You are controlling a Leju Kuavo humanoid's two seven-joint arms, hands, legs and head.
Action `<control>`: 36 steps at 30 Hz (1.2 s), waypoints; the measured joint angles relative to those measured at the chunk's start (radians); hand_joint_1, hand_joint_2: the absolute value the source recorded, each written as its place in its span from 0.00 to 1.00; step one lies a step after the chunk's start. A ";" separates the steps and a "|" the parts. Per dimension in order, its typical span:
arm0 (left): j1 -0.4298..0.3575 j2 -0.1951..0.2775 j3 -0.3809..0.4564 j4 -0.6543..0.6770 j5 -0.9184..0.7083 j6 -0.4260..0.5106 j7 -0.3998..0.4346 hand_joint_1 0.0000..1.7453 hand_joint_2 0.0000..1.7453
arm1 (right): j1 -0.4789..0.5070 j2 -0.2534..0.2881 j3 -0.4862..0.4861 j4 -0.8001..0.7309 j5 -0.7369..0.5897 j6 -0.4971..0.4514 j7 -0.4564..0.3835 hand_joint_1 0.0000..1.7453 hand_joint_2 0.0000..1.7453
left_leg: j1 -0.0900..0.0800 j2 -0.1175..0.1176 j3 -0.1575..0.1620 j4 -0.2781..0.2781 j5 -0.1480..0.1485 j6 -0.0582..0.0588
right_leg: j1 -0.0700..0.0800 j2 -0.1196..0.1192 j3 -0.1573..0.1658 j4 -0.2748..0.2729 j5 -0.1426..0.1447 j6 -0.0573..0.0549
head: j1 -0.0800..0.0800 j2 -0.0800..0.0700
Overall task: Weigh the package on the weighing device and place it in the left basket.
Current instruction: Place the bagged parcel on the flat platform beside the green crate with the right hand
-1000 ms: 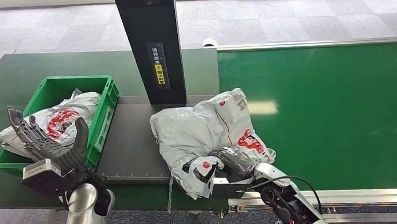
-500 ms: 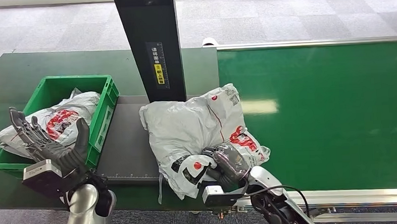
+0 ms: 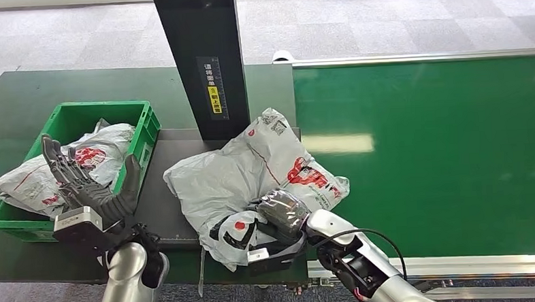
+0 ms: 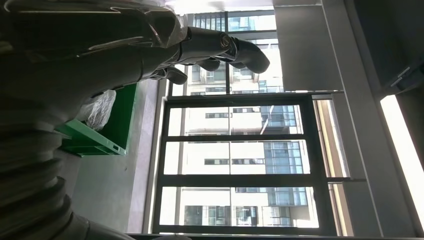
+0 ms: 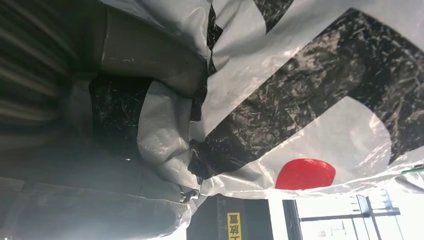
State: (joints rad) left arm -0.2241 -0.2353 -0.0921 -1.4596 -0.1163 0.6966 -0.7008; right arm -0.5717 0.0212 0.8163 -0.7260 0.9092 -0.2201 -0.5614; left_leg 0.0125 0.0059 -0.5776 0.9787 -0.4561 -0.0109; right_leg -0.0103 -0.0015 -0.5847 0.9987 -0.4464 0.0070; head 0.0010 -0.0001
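Note:
A grey plastic package [image 3: 245,176] with red and black print lies across the dark weighing plate [image 3: 169,213] and the edge of the green belt. My right hand [image 3: 281,215] grips its near end, the plastic bunched around the fingers; in the right wrist view the package [image 5: 300,85] wraps my right hand [image 5: 125,100]. My left hand [image 3: 93,189] is raised, fingers spread, holding nothing, in front of the green basket [image 3: 141,133]. The left wrist view shows my left hand [image 4: 150,45] bare beside the basket [image 4: 95,140].
The basket holds another grey package [image 3: 81,162]. A black post [image 3: 203,58] with a yellow label rises behind the plate. The green conveyor belt [image 3: 441,143] stretches right, with a metal rail [image 3: 460,265] along its near edge.
My right hand has dragged the package leftward, further onto the weighing plate. My left hand has shifted right, closer to the plate.

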 joint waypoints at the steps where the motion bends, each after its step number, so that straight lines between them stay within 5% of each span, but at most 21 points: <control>1: -0.002 0.000 -0.002 0.004 0.001 0.000 0.000 0.00 1.00 | -0.010 0.006 0.005 0.018 0.000 -0.001 0.001 1.00 1.00 | 0.000 0.000 0.000 0.000 0.000 0.000 | 0.000 0.000 0.000 0.000 0.000 0.000 | 0.000 0.000; 8: -0.021 0.000 -0.017 0.026 0.012 0.000 0.000 0.00 1.00 | -0.086 0.049 0.051 0.143 0.059 -0.020 0.033 1.00 1.00 | 0.000 0.000 0.000 0.000 0.000 0.000 | 0.000 0.000 0.000 0.000 0.000 0.000 | 0.000 0.000; 10: -0.031 -0.001 -0.023 0.034 0.015 0.000 0.000 0.00 1.00 | -0.105 0.060 0.066 0.171 0.075 -0.044 0.034 0.89 1.00 | 0.000 0.000 0.000 0.000 0.000 0.000 | 0.000 0.000 0.000 0.000 0.000 0.000 | 0.000 0.000; 14: -0.041 -0.003 -0.034 0.043 0.020 0.000 0.000 0.00 1.00 | -0.130 0.078 0.084 0.208 0.090 -0.132 0.023 0.01 1.00 | 0.000 0.000 0.000 0.000 0.000 0.000 | 0.000 0.000 0.000 0.000 0.000 0.000 | 0.000 0.000; 29: -0.063 -0.005 -0.045 0.059 0.029 0.000 0.000 0.00 1.00 | -0.151 0.119 0.032 0.239 -0.121 -0.161 -0.098 0.00 1.00 | 0.000 0.000 -0.001 0.000 0.000 0.000 | 0.000 0.000 -0.001 0.000 0.000 0.000 | 0.000 0.000; 36: -0.065 -0.003 -0.043 0.062 0.042 0.000 0.000 0.00 1.00 | -0.101 0.100 -0.088 0.098 -0.473 0.054 -0.132 0.00 1.00 | 0.000 0.000 -0.001 0.000 0.000 0.000 | 0.000 0.000 -0.002 0.000 0.000 0.000 | 0.000 0.000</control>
State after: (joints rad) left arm -0.2887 -0.2380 -0.1352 -1.3981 -0.0741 0.6966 -0.7008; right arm -0.6724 0.1212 0.7284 -0.6277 0.4362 -0.1657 -0.6936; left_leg 0.0124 0.0055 -0.5788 0.9790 -0.4559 -0.0109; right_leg -0.0104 -0.0016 -0.5864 0.9988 -0.4463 0.0069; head 0.0010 -0.0002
